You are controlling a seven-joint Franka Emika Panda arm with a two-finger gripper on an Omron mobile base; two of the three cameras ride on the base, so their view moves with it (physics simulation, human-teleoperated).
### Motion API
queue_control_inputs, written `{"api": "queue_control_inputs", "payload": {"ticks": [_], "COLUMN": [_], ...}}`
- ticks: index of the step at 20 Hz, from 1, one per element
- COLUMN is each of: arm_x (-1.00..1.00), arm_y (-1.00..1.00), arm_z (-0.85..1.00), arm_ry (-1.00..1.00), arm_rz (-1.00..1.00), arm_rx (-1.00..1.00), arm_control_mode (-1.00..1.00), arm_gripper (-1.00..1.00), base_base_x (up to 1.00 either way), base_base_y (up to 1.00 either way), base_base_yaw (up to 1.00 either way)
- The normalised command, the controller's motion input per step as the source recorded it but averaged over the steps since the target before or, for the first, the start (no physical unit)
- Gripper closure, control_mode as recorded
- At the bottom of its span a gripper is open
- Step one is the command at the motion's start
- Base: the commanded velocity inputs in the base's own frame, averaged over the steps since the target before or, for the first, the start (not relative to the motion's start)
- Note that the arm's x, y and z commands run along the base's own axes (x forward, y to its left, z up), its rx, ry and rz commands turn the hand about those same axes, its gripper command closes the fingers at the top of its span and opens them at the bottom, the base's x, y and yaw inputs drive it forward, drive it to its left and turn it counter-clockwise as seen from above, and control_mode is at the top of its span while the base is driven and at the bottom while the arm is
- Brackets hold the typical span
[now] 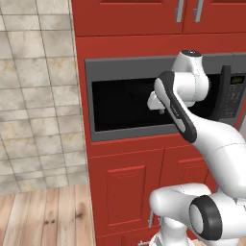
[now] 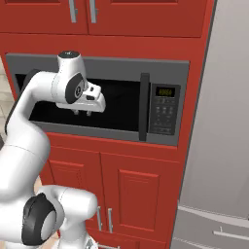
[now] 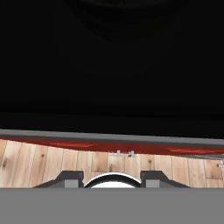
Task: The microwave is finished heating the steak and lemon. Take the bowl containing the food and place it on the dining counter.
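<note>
Microwave (image 2: 97, 99) door shut; end effector (image 2: 81, 113) downward before glass

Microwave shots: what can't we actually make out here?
- Microwave contents: black glass door shows only a faint rounded shape inside in the hand view, so bowl, steak and lemon can't be confirmed.
- Display and buttons: too small to read in the right base view.
- Handle: partly hidden by the arm in the left base view.
- Fingers: tiny in the right base view, cut by the bottom edge in the hand view; state unclear.
</note>
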Motion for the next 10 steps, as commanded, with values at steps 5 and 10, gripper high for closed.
{"api": "queue_control_inputs", "payload": {"ticks": [5,10], "arm_x": [-0.3,-0.5], "arm_y": [-0.01,-0.15], "arm_z": [0.0,0.0], "arm_ry": [0.0,0.0], "arm_rz": [0.0,0.0], "arm_rx": [0.0,0.0], "arm_control_mode": [-1.0,1.0], "arm_gripper": [-1.0,-1.0], "base_base_x": [0.0,-0.12], "base_base_y": [0.0,-0.06], "base_base_yaw": [0.0,0.0]}}
